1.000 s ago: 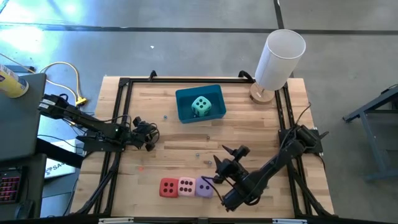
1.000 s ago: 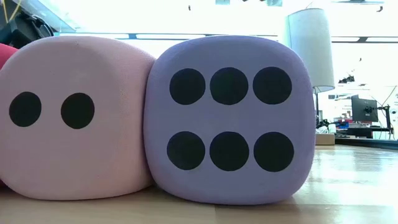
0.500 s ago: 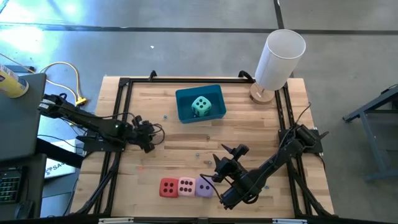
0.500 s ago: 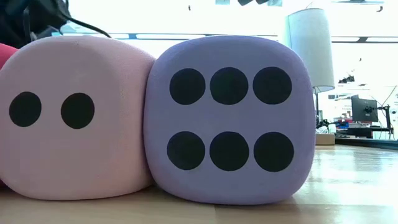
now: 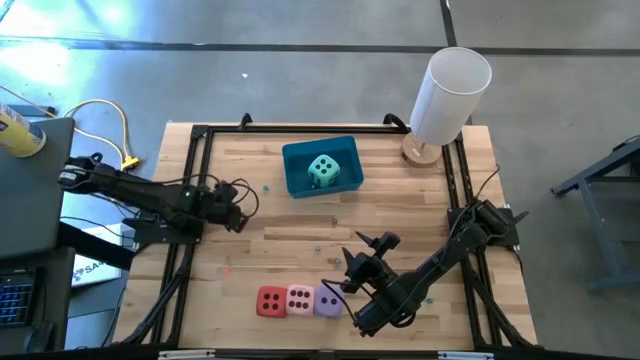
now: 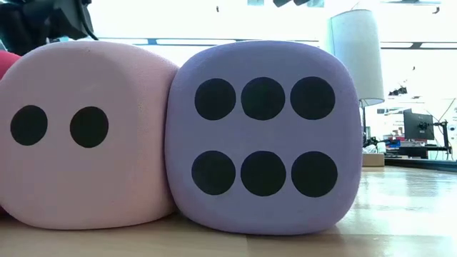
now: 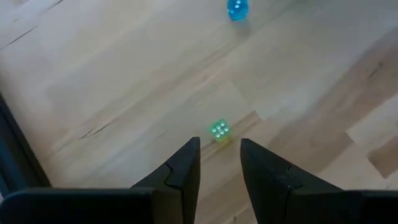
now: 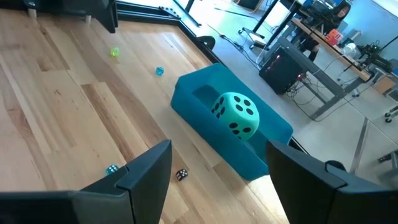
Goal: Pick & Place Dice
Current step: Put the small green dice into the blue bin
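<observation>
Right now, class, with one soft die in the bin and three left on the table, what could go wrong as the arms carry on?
1. The red, pink and purple soft dice sit pressed in a row; grabbing one may shove its neighbour.
2. The open right gripper hangs beside the purple die and could knock it.
3. The teal-green soft die sits in the blue plastic bin, so further dice might bounce out.

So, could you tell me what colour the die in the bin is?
Teal-green die with dark pips; right wrist view.
</observation>
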### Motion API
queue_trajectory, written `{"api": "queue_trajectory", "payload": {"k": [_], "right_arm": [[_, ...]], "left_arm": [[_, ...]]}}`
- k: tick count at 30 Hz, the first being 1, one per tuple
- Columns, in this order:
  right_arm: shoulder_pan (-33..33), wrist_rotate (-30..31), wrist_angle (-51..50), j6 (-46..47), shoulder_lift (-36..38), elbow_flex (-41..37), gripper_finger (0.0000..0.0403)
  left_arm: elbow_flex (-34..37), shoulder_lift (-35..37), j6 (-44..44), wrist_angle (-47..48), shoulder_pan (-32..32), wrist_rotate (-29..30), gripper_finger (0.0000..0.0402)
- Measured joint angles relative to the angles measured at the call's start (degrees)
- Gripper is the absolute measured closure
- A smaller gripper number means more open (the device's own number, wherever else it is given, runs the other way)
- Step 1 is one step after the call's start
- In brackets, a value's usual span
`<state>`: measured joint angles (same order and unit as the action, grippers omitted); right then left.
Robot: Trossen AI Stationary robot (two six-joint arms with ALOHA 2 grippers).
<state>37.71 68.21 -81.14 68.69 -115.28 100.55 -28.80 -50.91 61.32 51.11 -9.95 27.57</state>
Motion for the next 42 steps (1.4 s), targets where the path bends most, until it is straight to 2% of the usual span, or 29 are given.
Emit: {"api": "queue_trajectory", "payload": {"k": [19, 42], "right_arm": [[0.0, -0.9, 0.2, 0.0, 0.0, 0.0, 0.0154], [0.0, -0.9, 0.6, 0.0, 0.0, 0.0, 0.0154]], "left_arm": [[0.0, -9.0, 0.3, -2.6, 0.7, -0.5, 0.0293], [0.1, -15.1, -1.5, -8.0, 1.8, -1.9, 0.0293]]}}
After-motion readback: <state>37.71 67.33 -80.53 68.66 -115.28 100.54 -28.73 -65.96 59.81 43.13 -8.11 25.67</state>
